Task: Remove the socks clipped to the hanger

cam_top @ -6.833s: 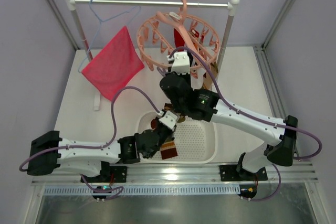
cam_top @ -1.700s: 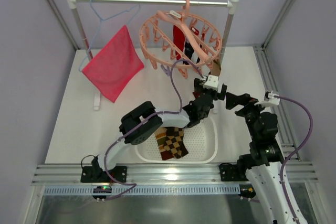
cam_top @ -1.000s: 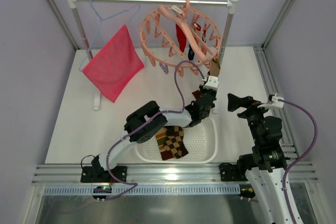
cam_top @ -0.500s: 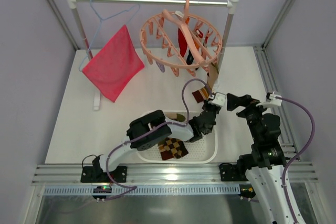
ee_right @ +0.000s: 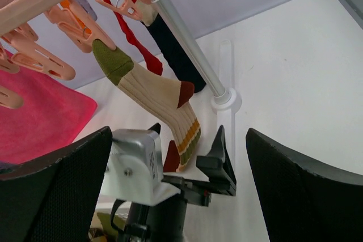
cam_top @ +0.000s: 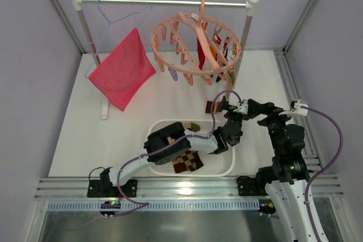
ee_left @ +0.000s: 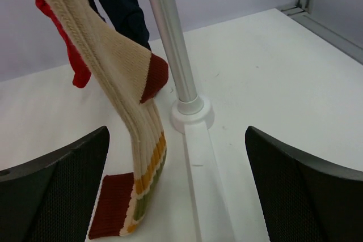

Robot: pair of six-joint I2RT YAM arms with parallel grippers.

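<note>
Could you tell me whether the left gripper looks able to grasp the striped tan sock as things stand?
Probably yes: the left gripper is open, and the striped tan sock hangs with its lower end between the fingers, nothing in front. The rack pole stands behind it.

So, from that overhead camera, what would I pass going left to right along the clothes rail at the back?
Left rack post → pink-red cloth → round pink hanger → right rack post.
</note>
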